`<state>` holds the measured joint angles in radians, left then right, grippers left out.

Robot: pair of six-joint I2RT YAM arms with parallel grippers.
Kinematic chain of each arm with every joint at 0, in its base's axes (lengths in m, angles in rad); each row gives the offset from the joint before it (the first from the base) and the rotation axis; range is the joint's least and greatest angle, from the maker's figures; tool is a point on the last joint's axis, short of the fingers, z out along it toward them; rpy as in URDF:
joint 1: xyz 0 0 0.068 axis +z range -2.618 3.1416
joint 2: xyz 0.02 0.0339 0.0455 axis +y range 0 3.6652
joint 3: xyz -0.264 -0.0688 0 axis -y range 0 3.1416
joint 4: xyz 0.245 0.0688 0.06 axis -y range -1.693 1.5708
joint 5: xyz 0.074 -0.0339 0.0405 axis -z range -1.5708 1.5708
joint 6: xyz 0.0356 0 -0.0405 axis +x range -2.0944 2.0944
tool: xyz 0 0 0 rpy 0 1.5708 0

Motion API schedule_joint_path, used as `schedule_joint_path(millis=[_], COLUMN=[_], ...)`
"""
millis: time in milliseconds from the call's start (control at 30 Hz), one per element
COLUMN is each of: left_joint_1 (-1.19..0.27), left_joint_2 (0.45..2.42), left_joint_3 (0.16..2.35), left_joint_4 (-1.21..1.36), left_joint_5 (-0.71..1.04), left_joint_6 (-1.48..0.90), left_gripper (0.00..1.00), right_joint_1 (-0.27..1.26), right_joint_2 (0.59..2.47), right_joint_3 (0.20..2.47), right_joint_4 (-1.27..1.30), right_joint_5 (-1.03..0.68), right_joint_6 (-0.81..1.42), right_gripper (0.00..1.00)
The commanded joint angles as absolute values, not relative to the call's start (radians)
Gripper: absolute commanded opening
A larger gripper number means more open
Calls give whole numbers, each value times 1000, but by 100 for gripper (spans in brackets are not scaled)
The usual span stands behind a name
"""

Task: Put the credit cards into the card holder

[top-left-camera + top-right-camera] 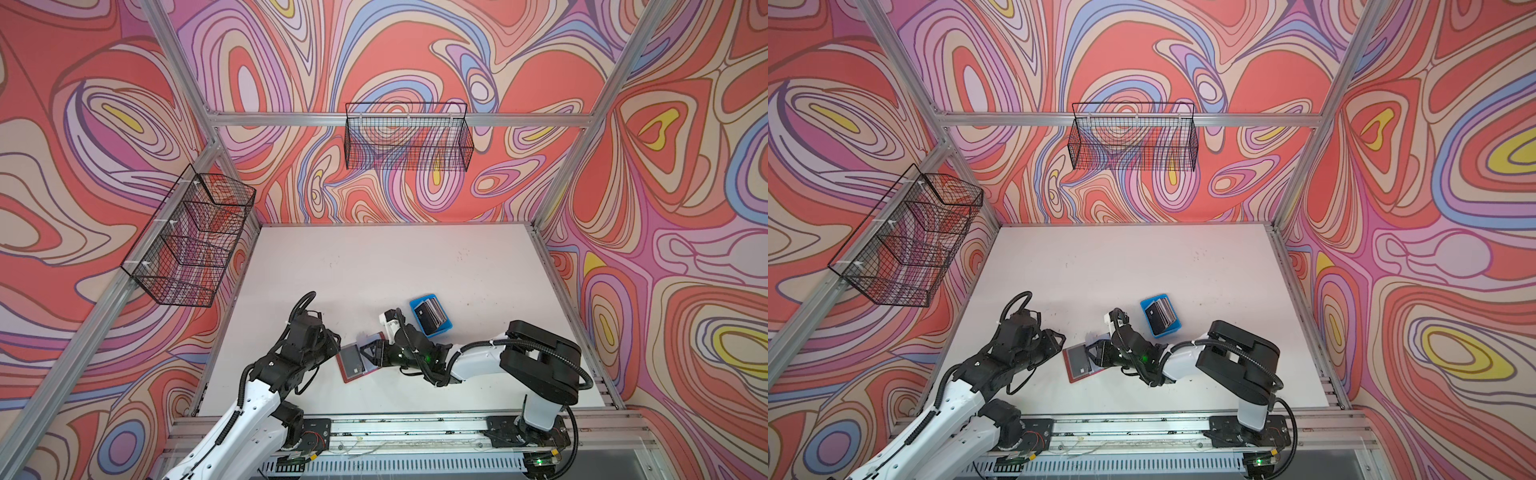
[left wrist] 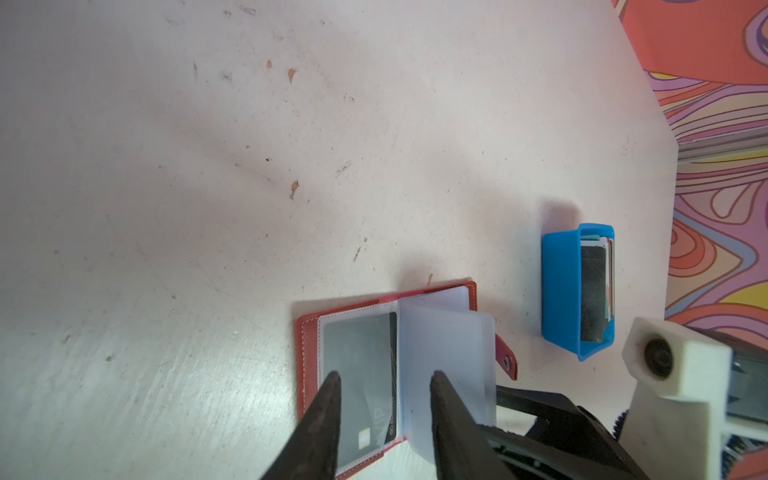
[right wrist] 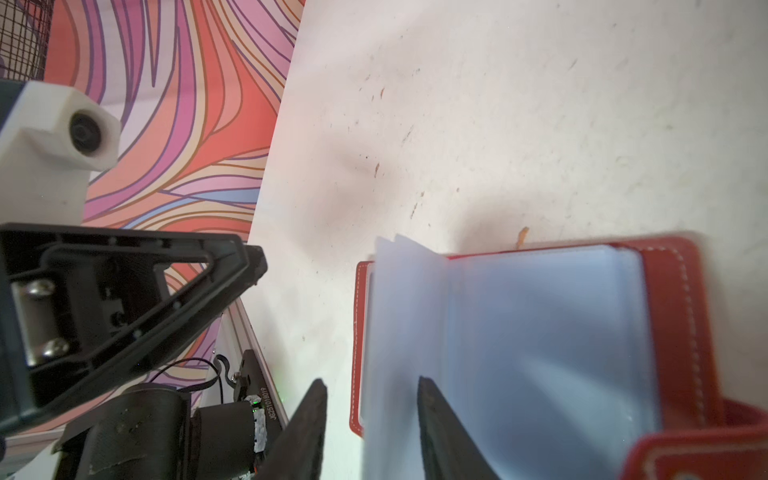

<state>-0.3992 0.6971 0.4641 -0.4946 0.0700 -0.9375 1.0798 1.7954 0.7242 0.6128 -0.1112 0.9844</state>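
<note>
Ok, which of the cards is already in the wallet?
The dark grey card with the chip and VIP lettering: it sits behind a clear sleeve of the open red wallet, while the other cards stand in the blue tray.

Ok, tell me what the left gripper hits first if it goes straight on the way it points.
Probably the card holder: the left gripper hovers right over the dark card sleeved in it; depth is unclear.

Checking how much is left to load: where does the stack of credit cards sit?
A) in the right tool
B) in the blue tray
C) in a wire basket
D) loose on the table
B: the credit cards stand inside the blue tray, apart from the open card holder.
</note>
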Motion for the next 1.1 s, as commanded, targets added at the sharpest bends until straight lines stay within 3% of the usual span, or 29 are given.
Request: schedule_joint_path(millis=[0, 267, 900, 1067], left_joint_1=[-396, -394, -394, -393], left_joint_2=[678, 651, 669, 675], left_joint_3=[502, 507, 372, 308], left_joint_4=[-549, -553, -489, -442], left_joint_5=[74, 90, 96, 119], left_joint_6=[-923, -921, -930, -933], left_gripper=[39, 39, 38, 46], right_joint_1=[1084, 1083, 1120, 1127], right_joint_2=[1770, 1790, 1996, 2001], right_joint_3=[733, 751, 828, 835], right_joint_4=[601, 621, 671, 628], right_joint_5=[-111, -137, -181, -154], right_joint_6=[974, 979, 1029, 1020], right_gripper=[42, 23, 27, 26])
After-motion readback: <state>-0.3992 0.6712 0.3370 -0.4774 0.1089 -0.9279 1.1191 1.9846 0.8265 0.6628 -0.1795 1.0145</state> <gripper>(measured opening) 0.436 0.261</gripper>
